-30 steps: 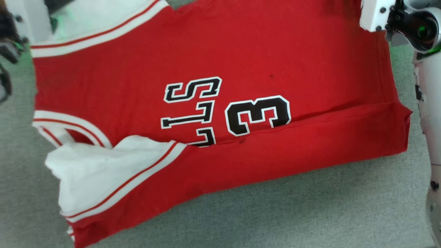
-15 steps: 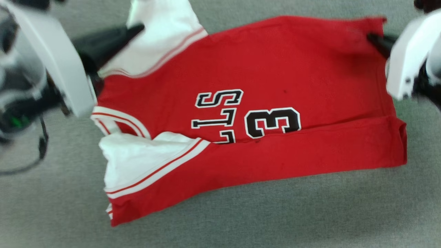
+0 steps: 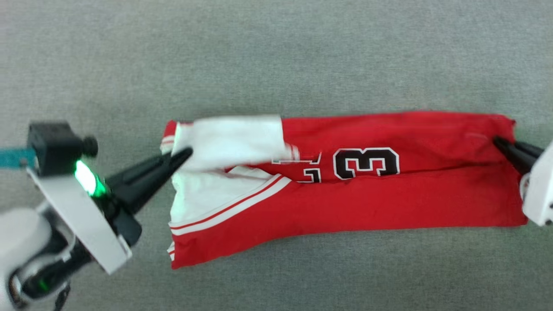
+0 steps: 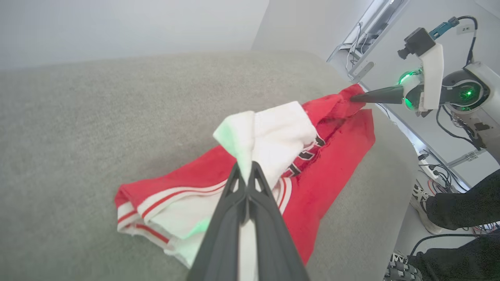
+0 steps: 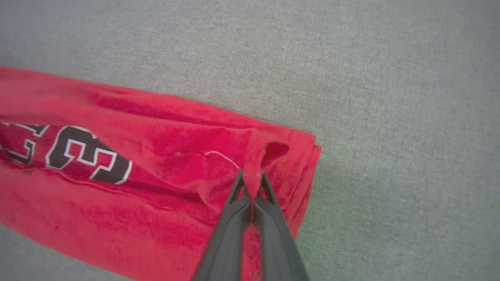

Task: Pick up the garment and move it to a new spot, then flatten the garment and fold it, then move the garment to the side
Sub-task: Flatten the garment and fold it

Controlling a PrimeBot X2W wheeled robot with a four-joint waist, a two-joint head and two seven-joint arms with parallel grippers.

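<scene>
Left gripper (image 3: 186, 153) is clamped shut on the garment (image 3: 367, 203) at its white sleeve (image 3: 233, 138), right gripper (image 3: 497, 141) likewise on the opposite red end. Soft, light jersey, it lies folded lengthwise on the grey fabric surface (image 3: 276, 56); it will likely droop between holds, so corner pinches suit.

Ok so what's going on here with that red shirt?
A two-armed robot is folding the garment on the grey surface. Its left claw pinches the white sleeve, and its right claw pinches the opposite red end. It lies as a long folded band between them.
</scene>
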